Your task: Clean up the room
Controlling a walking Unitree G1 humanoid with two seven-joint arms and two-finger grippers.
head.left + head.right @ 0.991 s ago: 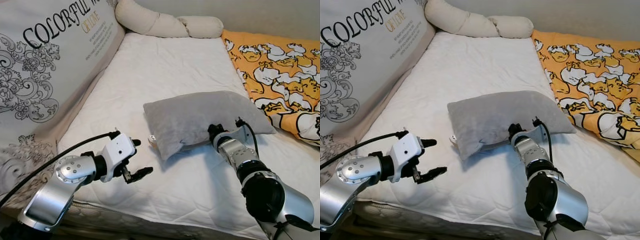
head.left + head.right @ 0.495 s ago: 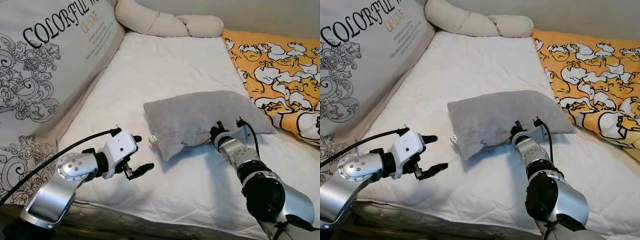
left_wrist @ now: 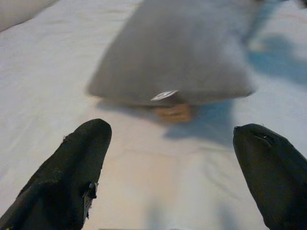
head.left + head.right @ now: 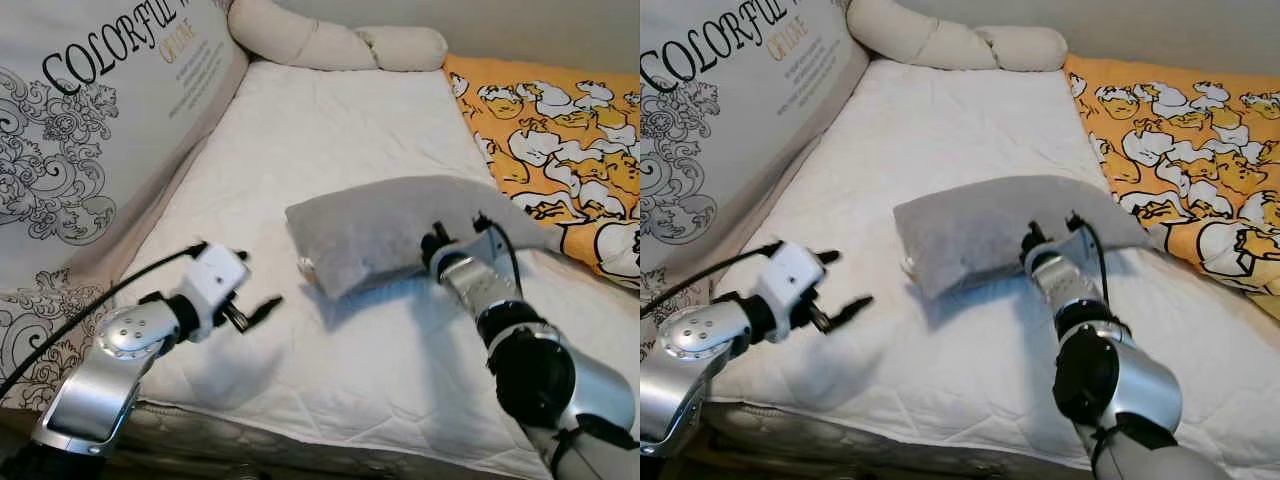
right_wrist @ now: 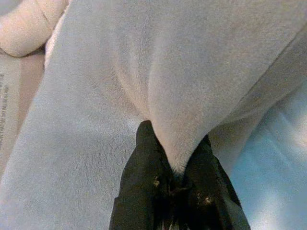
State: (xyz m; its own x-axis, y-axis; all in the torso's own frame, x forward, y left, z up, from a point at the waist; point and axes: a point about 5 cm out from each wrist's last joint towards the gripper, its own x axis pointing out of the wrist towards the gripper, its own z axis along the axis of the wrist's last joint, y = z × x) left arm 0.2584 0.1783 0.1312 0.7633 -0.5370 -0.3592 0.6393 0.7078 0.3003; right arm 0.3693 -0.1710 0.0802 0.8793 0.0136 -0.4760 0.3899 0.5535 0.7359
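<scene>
Right gripper (image 5: 173,165) is clamped on a fold of the grey pillow (image 4: 385,226), pinching the fabric at its near long edge, with both fingers (image 5: 144,167) pressed into the cloth. Pillow sits mid-mattress, nearer the right side, and its right end is just beside the orange patterned blanket (image 4: 560,130). Near edge looks raised off the white mattress (image 4: 330,130) where it's pinched; a shadow falls under it.

Left gripper (image 4: 250,300) is open, fingers spread wide, hovering over the mattress near the front-left edge, apart from the pillow and pointed at its left end. Left wrist view shows a small white tag (image 3: 164,95) at that end, with something small and tan (image 3: 173,113) just below it; can't tell what it is.

A large printed cushion (image 4: 90,130) leans along the left edge. A cream bolster (image 4: 335,45) lies across the far edge.
</scene>
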